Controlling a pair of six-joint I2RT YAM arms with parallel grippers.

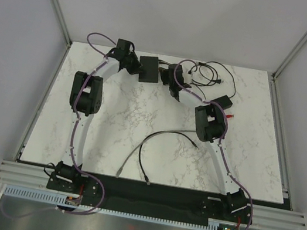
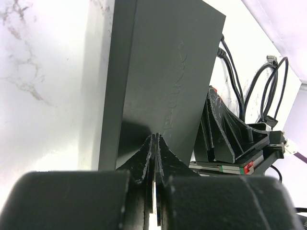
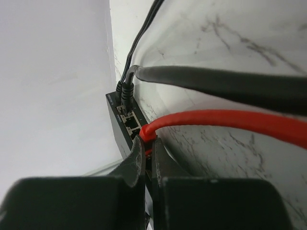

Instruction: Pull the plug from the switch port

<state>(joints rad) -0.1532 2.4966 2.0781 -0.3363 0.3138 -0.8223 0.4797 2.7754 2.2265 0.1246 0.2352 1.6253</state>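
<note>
Pinching red plug w/ right claw at frame centre; left claw clenched empty, tips pressing switch. If press slips, pull drags switch, plug won't free.

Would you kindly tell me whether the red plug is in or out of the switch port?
In, it appears: the red plug sits against the switch socket row, with the right gripper shut on it.

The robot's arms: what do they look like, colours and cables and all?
Both the left arm and right arm have white tube-like links between chunky black joints, with a purple cable snaking along each. The left gripper and right gripper have black, scuffed, wedge-shaped fingers.
</note>
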